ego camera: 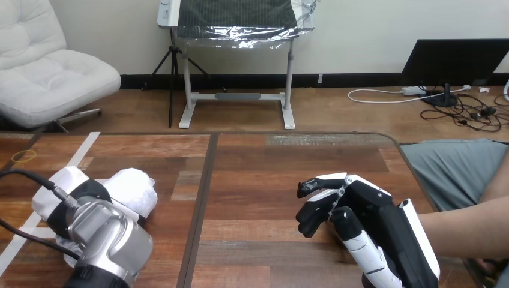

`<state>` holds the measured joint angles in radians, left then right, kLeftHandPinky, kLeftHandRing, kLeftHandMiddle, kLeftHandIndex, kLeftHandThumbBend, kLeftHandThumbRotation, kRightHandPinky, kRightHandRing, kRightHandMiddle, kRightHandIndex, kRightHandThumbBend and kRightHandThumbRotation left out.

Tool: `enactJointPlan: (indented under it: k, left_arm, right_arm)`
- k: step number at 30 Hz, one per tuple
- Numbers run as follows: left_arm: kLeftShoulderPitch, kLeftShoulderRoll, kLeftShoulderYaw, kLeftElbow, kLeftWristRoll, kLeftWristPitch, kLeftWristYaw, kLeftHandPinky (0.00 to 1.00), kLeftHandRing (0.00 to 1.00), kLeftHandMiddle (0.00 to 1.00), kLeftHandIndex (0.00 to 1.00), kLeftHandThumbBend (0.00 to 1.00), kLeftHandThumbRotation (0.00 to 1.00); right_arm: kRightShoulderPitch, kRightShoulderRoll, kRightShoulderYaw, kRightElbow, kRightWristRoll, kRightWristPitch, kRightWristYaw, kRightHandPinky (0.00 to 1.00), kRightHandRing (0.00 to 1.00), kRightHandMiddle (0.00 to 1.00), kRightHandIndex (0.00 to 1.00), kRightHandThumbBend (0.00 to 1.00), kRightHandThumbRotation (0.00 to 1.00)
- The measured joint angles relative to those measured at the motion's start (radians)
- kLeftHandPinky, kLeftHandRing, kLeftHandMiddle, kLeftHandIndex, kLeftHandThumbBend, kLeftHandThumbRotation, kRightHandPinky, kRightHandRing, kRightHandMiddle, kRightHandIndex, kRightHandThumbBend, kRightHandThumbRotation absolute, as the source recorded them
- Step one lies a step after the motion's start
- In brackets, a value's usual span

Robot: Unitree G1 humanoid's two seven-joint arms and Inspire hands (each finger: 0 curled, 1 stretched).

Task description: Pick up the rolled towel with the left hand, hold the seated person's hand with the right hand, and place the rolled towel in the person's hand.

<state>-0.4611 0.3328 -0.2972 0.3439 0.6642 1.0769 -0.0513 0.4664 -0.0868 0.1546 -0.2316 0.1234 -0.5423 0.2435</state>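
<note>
Wooden table (270,174): left hand (60,183) at rolled towel (135,187); right hand (360,216) by person's forearm (468,225).

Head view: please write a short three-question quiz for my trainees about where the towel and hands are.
1. True or false: the rolled towel lies on the wooden table's left half.
2. The right hand is nearest to: A the rolled towel; B the person's forearm; C the table's far edge.
3. Which thing lies right beside the left hand?
Key: 1 true; 2 B; 3 the rolled towel.
</note>
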Motion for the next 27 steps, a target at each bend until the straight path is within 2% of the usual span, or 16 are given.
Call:
enactJointPlan:
  k: [5, 12, 20, 27]
  left_arm:
    - [0.022, 0.001, 0.002, -0.032, -0.002, -0.009, 0.002, 0.02, 0.09, 0.20, 0.70, 0.70, 0.00]
    - [0.076, -0.003, 0.011, -0.120, -0.010, -0.025, 0.007, 0.03, 0.11, 0.22, 0.53, 0.75, 0.00]
    - [0.169, -0.031, 0.058, -0.235, -0.049, -0.096, 0.044, 0.07, 0.17, 0.28, 0.45, 0.78, 0.00]
    - [0.258, -0.065, 0.113, -0.334, -0.127, -0.182, 0.058, 0.18, 0.28, 0.36, 0.44, 0.72, 0.00]
  right_arm:
    - [0.000, 0.000, -0.003, 0.000, 0.000, 0.000, 0.000, 0.35, 0.40, 0.47, 0.58, 0.76, 0.71]
    - [-0.001, 0.000, -0.009, 0.000, 0.000, -0.002, 0.000, 0.34, 0.40, 0.47, 0.58, 0.73, 0.70]
    - [-0.001, 0.000, -0.014, 0.001, -0.001, -0.002, 0.000, 0.34, 0.40, 0.47, 0.58, 0.71, 0.70]
    - [0.000, 0.000, -0.014, 0.001, -0.001, -0.002, 0.000, 0.34, 0.40, 0.47, 0.58, 0.70, 0.70]
